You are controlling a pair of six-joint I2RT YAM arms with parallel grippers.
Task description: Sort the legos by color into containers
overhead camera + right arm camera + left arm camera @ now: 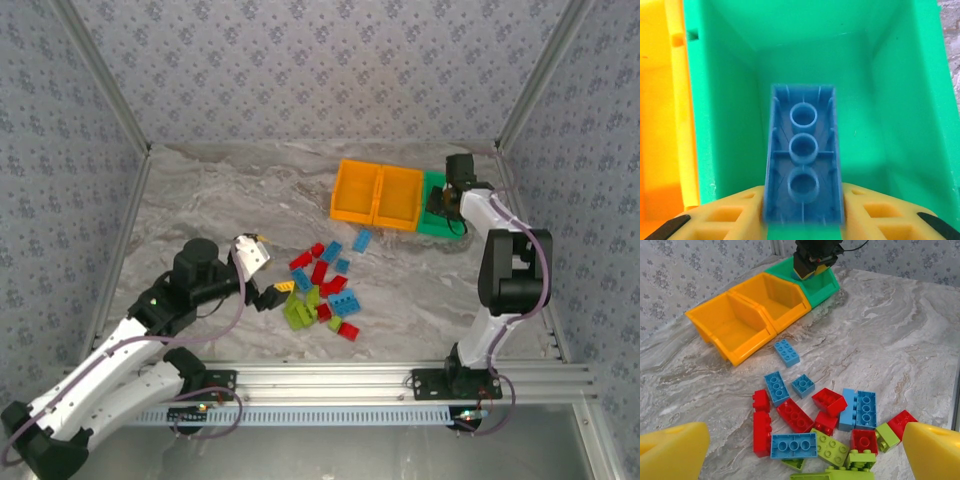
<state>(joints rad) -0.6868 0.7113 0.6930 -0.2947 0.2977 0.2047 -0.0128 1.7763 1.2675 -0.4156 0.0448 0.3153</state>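
Red, blue and lime green legos (322,290) lie in a loose pile mid-table, shown close in the left wrist view (815,425). My left gripper (262,276) hovers just left of the pile, open wide, its yellow fingertips (672,452) on either side of it. The containers stand at the back right: two orange bins (378,193) and a green bin (437,218). My right gripper (447,200) hangs over the green bin (880,100), shut on a blue lego (802,155) that points down into it, underside toward the camera and slightly blurred.
One blue lego (786,352) lies alone between the pile and the orange bins (735,325). The green bin (822,285) sits close to the right wall. The aluminium rail (400,380) runs along the near edge.
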